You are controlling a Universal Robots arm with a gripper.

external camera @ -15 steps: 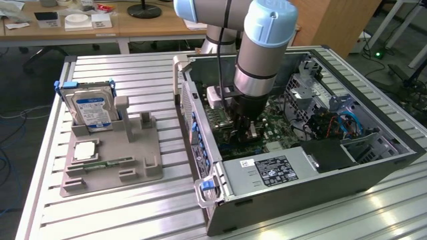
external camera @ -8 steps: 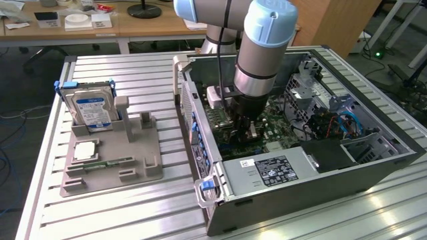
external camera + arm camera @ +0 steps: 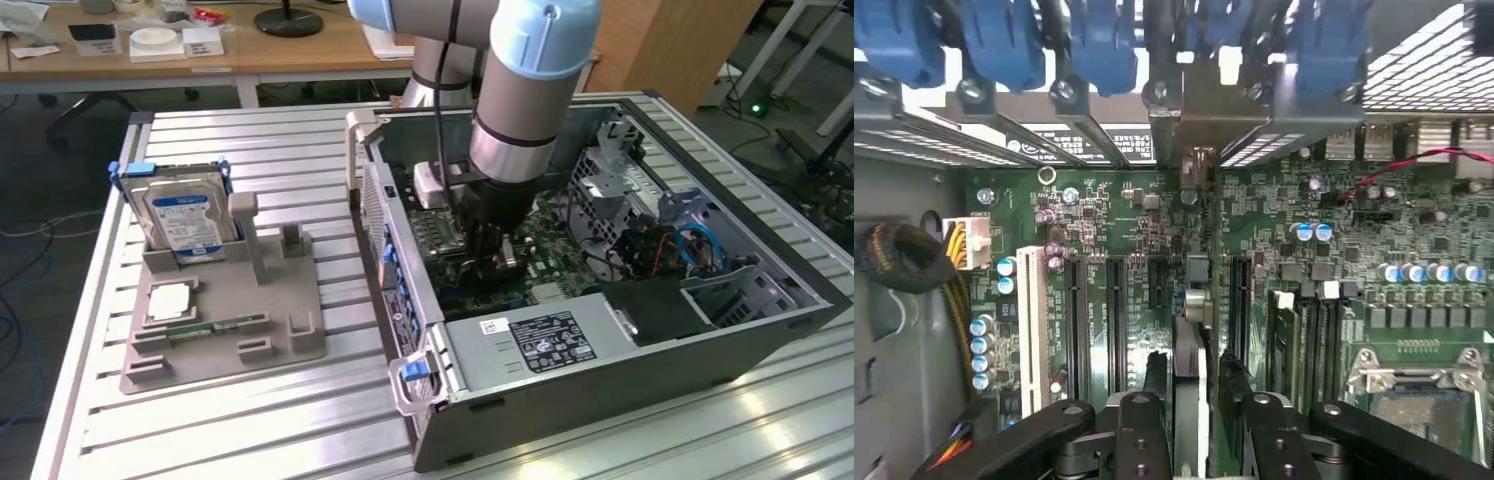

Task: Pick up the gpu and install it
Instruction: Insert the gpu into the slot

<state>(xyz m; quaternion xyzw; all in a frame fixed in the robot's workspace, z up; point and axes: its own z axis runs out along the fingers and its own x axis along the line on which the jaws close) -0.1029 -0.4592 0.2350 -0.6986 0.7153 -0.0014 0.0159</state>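
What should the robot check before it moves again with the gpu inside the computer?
1. gpu standing on edge over the motherboard, in line with a slot: ok.
2. gpu's metal bracket at the back opening of the case: ok.
3. gpu pushed all the way into its slot: cannot tell.
4. Gripper right over the gpu: ok.
5. Red wire away from the gpu: ok.
6. Memory sticks beside the gpu, not touching it: ok.
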